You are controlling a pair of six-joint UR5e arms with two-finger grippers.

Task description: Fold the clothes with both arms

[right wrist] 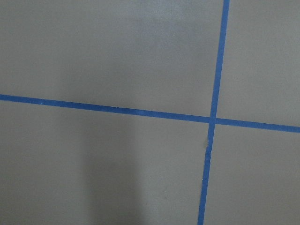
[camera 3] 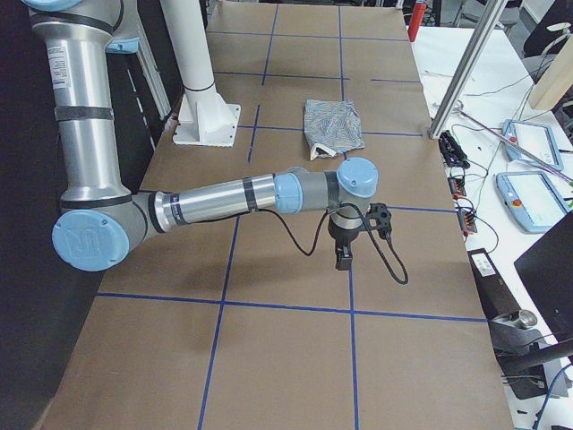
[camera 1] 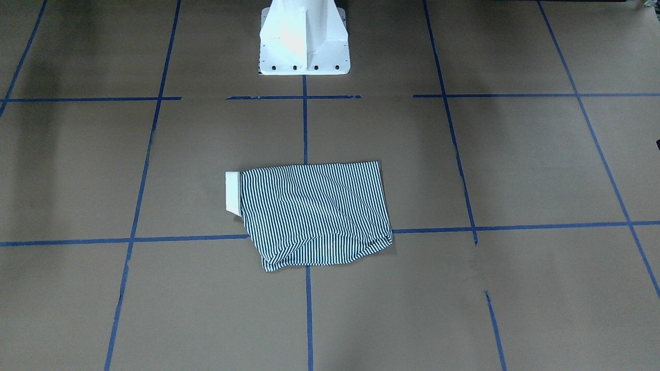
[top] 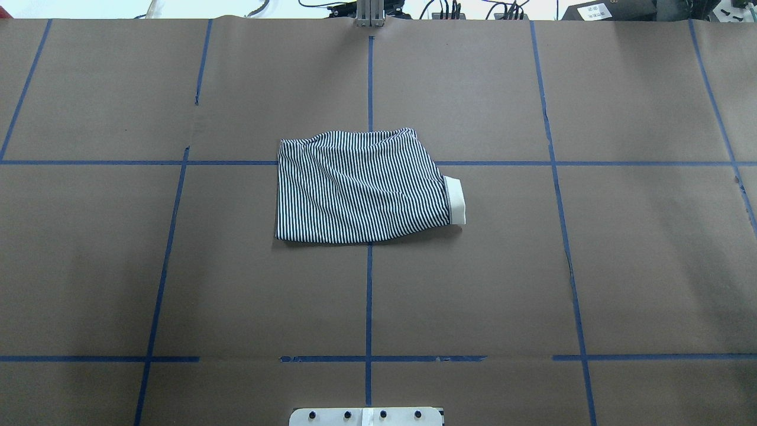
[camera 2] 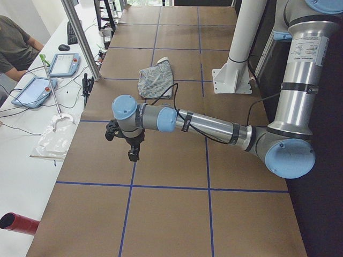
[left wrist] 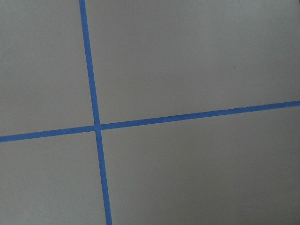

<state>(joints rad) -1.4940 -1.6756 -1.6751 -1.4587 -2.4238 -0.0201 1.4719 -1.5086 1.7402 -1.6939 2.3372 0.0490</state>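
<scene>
A: Where's the polo shirt (top: pixel 361 189)?

B: Mid-table (top: pixel 591 266), lying flat over the tape lines (top: pixel 369 296) where they cross, in front of the white pedestal (camera 1: pixel 304 41). It's a compact striped rectangle w/ the cream collar (top: pixel 455 200) poking out on the robot's right side. The edge away from the robot looks a bit bunched, and there are a few creases on top.

A: Arms?

B: Neither's near it. The left arm (camera 2: pixel 209 126) is stretched out low toward its end of the table, and the right arm (camera 3: pixel 224 202) mirrors it at the other end. Both are well apart from the cloth, prob. parked wide so the fixed cams see the result.

A: Left fingers (camera 2: pixel 133 155), right fingers (camera 3: pixel 343 260), holding anything?

B: Both point straight down above bare table, and nothing hangs from them. Released or clenched? Can't tell. They show only in the side views, and the wrist cams give just table and tape.

A: Done, then?

B: Looks like it, imo. The folding seems finished. At most that bunched edge needs a tidy.
</scene>
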